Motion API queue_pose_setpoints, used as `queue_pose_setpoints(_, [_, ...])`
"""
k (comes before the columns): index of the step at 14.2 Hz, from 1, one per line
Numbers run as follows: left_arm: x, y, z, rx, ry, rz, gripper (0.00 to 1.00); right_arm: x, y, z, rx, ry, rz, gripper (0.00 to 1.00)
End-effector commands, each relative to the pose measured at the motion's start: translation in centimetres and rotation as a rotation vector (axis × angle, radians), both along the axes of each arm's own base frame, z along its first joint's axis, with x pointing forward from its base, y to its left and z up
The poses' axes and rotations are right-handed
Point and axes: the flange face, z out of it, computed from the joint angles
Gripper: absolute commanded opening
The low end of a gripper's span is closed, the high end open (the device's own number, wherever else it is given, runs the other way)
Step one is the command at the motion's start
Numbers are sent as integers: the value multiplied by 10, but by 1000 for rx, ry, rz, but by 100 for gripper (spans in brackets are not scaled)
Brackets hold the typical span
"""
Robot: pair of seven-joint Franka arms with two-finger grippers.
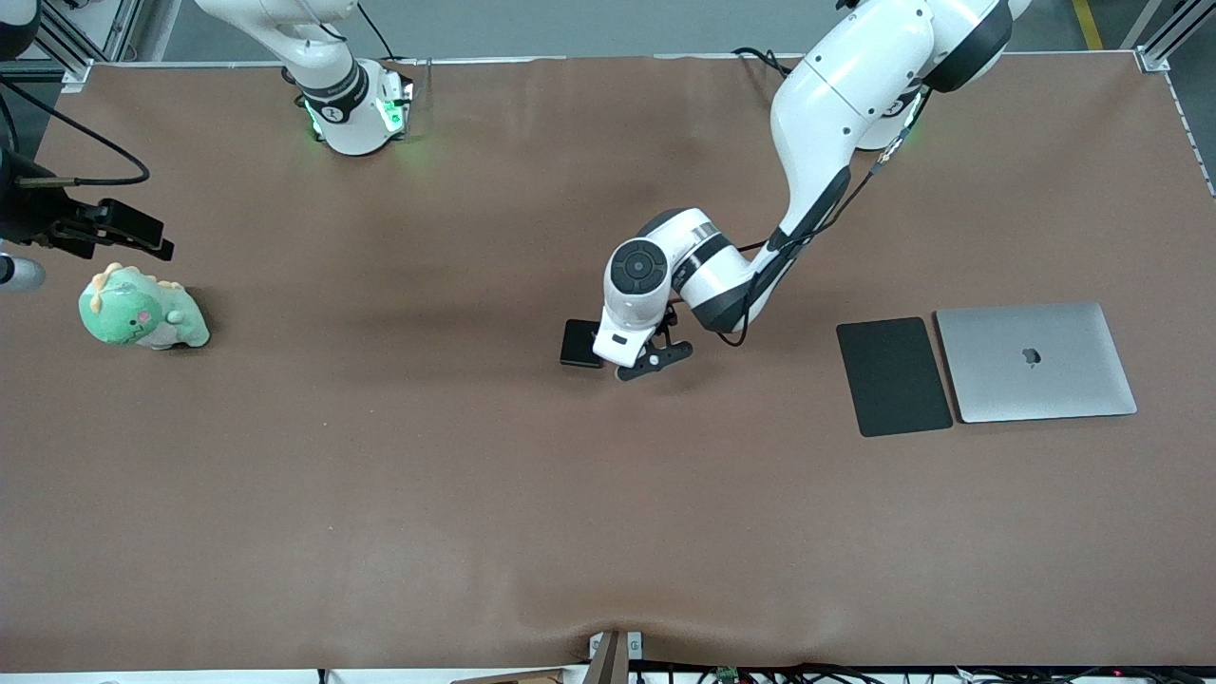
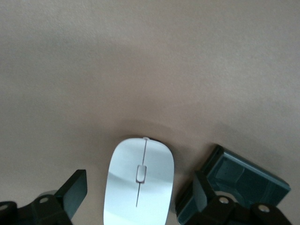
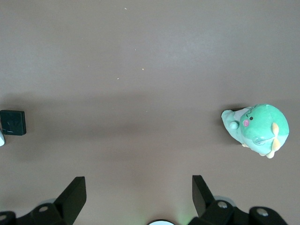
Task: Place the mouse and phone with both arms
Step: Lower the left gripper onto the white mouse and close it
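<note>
Your left gripper (image 2: 138,206) stands with jaws spread either side of the mouse (image 2: 139,180), not yet clamped, mid-table, the phone (image 1: 579,343) just beside it. Nothing looks placed yet: mouse pad (image 1: 893,375) and laptop (image 1: 1034,361) bare. Your right gripper (image 3: 136,199) waits, released, near the green plush toy (image 3: 257,128).

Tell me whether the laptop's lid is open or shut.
Shut: the silver laptop lies flat on the table beside the mouse pad, logo up, no screen or keyboard showing.
</note>
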Motion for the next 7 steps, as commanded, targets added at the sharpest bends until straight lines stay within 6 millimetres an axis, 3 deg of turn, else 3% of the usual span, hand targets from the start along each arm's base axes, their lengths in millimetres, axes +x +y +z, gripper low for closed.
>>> queue_pose_setpoints(1, [-9, -11, -6, -2, -33, 9, 99, 0, -2, 5, -1, 3, -11, 100])
queue_pose_setpoints(7, [-11, -10, -12, 10, -32, -4, 94, 3, 3, 8, 9, -16, -5, 100])
